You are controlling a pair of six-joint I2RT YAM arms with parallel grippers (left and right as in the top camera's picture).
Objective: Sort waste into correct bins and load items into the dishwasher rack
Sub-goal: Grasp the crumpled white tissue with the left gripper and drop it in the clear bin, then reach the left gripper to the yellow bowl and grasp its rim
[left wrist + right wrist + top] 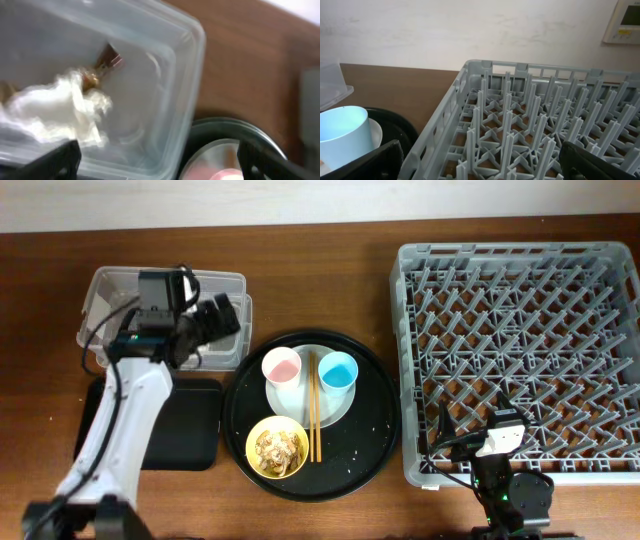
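Observation:
My left gripper (225, 318) is open and empty over the right end of the clear tub (100, 290). In the left wrist view the tub (190, 65) holds the crumpled white napkin (55, 110) and the brown-gold wrapper (105, 62). On the round black tray (375, 450) the pale plate (335, 412) carries the pink cup (281, 367), the light-blue cup (338, 371) and the chopsticks (313, 408). The yellow bowl (277, 448) holds brownish scraps with rice. My right gripper (480, 160) is open and empty at the front left corner of the grey rack (520, 350).
The shallow black rectangular tray (185, 425) lies in front of the tub, left of the round tray. The rack (530, 120) fills the right wrist view, with the blue cup (342, 132) at its left. Bare brown table lies between the tub and the rack.

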